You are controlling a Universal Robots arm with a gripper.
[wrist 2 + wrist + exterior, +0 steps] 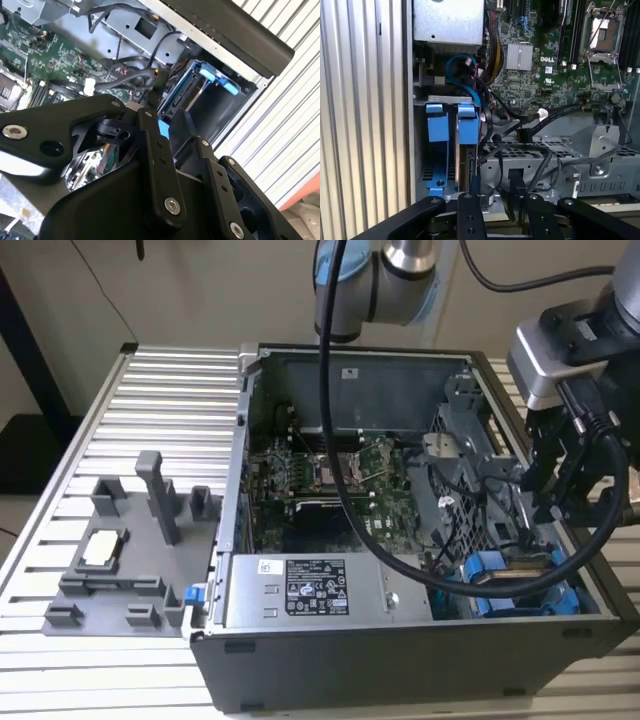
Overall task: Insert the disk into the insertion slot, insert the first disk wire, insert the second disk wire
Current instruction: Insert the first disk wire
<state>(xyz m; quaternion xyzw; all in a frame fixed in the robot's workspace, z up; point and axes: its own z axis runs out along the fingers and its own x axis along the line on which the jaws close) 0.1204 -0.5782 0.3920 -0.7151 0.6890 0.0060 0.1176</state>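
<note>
Worktop: a pale ribbed metal worktop [150, 400] is carrying everything, its slats [360, 125] showing beside the case in the first wrist view.
Computer case: an open dark grey computer case [400, 655] is lying on its side, covering the worktop's half toward the exterior view's right and reaching close to the near edge.
Fixture plate: a grey moulded fixture plate [110, 590] is sitting flat toward the edge on the exterior view's left, just beside the case, with an upright post [160, 495] rising from it.
</note>
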